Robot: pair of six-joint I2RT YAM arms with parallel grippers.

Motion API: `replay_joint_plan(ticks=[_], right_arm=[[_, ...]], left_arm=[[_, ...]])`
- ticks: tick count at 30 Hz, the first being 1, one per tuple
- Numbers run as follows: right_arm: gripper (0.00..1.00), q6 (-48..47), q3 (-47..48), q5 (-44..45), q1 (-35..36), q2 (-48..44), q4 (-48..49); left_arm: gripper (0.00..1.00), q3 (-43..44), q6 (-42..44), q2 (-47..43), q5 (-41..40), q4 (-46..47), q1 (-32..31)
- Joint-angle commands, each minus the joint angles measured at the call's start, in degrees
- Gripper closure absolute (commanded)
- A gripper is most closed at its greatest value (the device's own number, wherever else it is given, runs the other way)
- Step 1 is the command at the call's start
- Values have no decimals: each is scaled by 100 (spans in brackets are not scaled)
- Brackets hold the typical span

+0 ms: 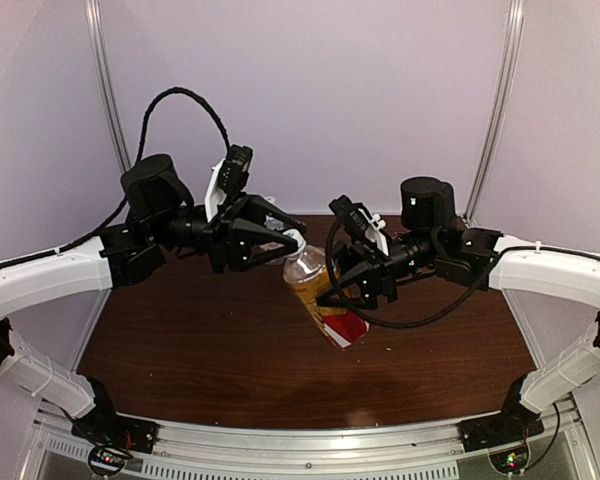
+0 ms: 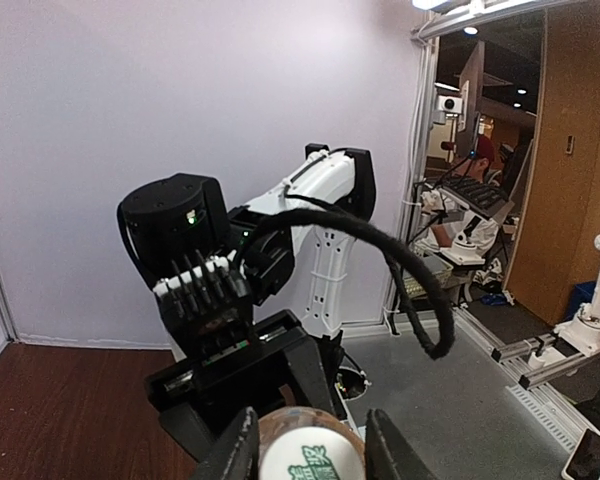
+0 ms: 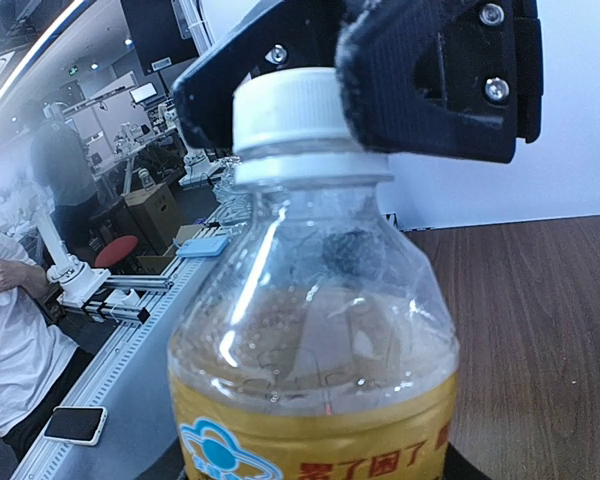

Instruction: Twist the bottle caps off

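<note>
A plastic bottle (image 1: 322,300) of amber liquid with a red-white label hangs tilted above the table, neck up and to the left. My right gripper (image 1: 348,288) is shut on its body from the right. In the right wrist view the bottle (image 3: 310,340) fills the frame and my own fingers are hidden behind it. Its white bottle cap (image 1: 294,241) sits on the neck. My left gripper (image 1: 286,242) is shut on it from the left. In the left wrist view both fingers flank the cap (image 2: 310,462). The right wrist view shows the cap (image 3: 290,110) pinched by those black fingers (image 3: 430,90).
The dark wooden table (image 1: 180,350) lies below the arms. An aluminium rail (image 1: 300,440) runs along its near edge. White walls with metal posts (image 1: 105,90) close the back. A black cable (image 1: 190,100) loops above the left arm.
</note>
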Motion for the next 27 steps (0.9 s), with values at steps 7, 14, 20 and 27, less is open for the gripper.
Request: replay_joint_plan(ticks=[7,14,20,27], right_arm=[[48,-159,146,462,-27,-57,-66],[49,-365,258,1899,-30,-213,-496],[48,-314,142,3556,-15,-312,-403],[46,-129,78,4349,-6,-207,-351]], left_arm=[[80,21,-212,-46,-197,280,38],[81,-244,-512,-409,-1552,121,26],[81,-273,-1423,-460,-3218,-161,-35],[76,53,-1840,-199,-4463,-862,-154]])
